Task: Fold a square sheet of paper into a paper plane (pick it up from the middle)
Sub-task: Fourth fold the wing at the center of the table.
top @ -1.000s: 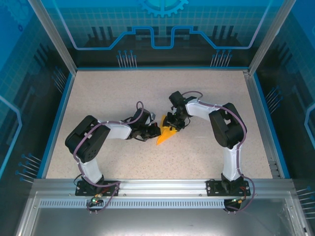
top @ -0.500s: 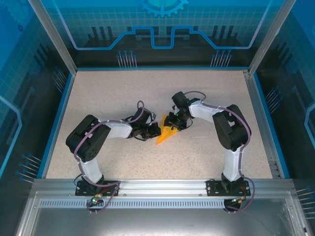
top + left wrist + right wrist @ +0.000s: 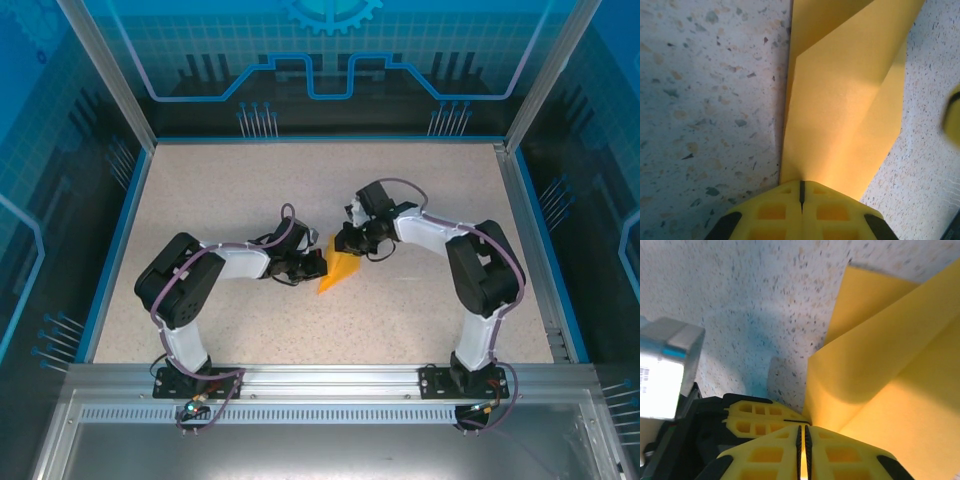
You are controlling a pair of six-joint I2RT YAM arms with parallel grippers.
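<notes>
The paper plane (image 3: 338,273) is clamped at its 9 o'clock edge between the closed fingers of the left gripper (image 3: 321,266), but not held by the right gripper (image 3: 346,248).

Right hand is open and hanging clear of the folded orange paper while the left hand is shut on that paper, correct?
Not quite. The right hand is clear of the folded orange paper, but nearly shut, not open. The right wrist view shows its fingers nearly together with only a narrow gap between them. The rest stands: the left hand is shut on that paper.
</notes>
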